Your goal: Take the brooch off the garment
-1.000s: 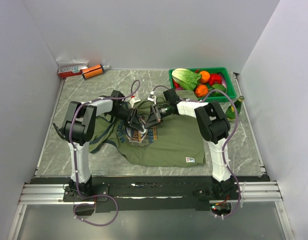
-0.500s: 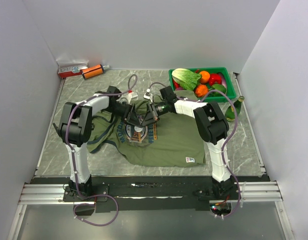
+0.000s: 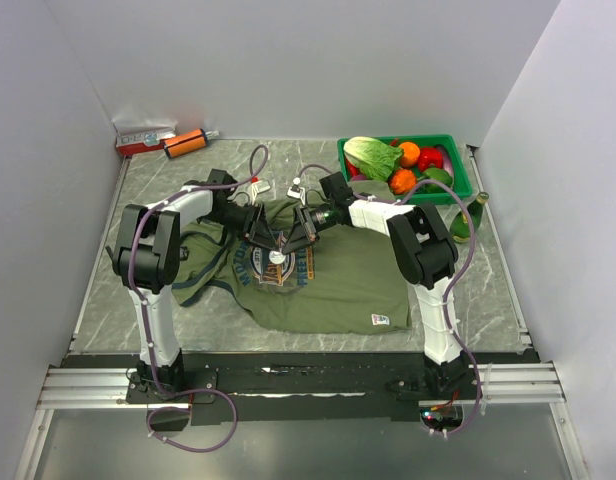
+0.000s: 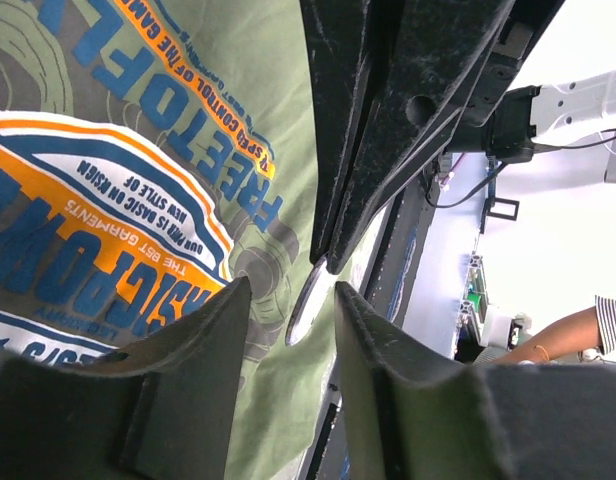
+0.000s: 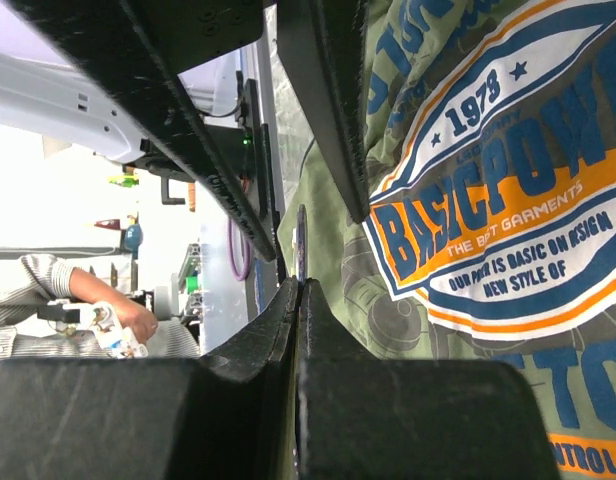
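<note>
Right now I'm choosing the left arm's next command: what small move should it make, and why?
Probably close the left gripper on the brooch: it stands open either side of the disc, while the shut right gripper seems to pinch only its rim, just off the garment.

Robotics laboratory test cell. Plain white panel walls [image 3: 288, 60] enclosed a grey marbled tabletop [image 3: 138, 300]. An aluminium rail [image 3: 308, 380] along its near edge carried the cabled left arm [image 3: 153, 250] and right arm [image 3: 428, 250]. Beyond the cell, a person's forearm [image 4: 578, 335] showed beside bench equipment.
</note>
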